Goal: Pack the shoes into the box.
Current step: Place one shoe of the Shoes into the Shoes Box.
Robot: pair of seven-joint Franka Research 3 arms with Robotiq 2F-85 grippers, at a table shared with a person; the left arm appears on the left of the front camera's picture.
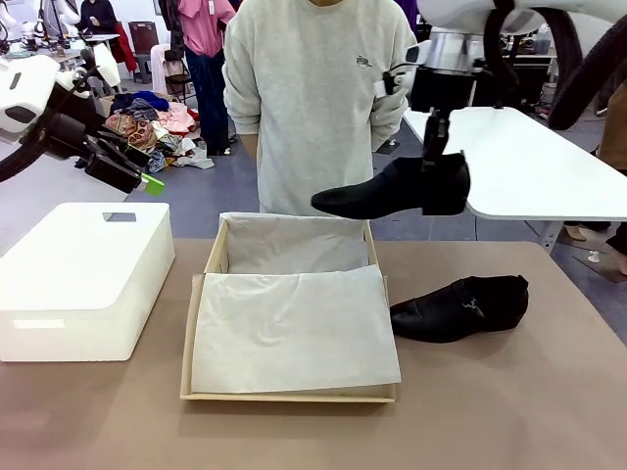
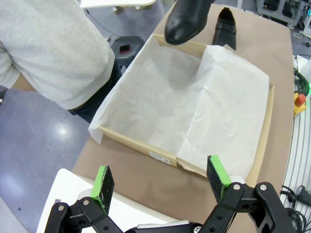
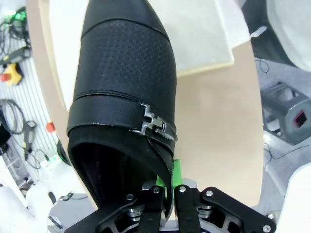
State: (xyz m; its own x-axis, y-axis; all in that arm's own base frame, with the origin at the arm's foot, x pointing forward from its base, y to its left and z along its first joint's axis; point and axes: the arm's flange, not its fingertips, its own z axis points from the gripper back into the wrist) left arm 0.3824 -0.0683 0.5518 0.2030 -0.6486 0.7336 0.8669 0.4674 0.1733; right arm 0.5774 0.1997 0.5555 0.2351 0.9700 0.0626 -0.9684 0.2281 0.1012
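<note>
While the right claw (image 3: 169, 182) pinches 1 shoe (image 1: 397, 188) over the box (image 1: 290, 395) rim, the left claw (image 2: 160, 178) gapes wide

2 shoes (image 1: 392, 191) (image 1: 460, 308), 1 shoebox (image 1: 289, 396), prob. 1 plastic box (image 1: 83, 279).

Seeing a white rounded plastic box (image 1: 83, 279) sitting along the left edge of the brown table (image 1: 509, 411), toward the far-left corner, with a handle hole cut in its far end. Watching a person in a light grey sweatshirt (image 1: 313, 98) standing right at the middle of the far edge. Noting a white table (image 1: 539, 157) standing beyond the far-right corner. Spotting a heap of coloured clothes (image 1: 157, 132) lying on the blue-grey floor past the far-left corner, and another person in a pink top (image 1: 208, 24) standing farther back. Finding a red emergency-stop button (image 2: 300, 99) on a yellow base sitting just off the near edge, with loose cables (image 3: 12, 116) trailing near it.
</note>
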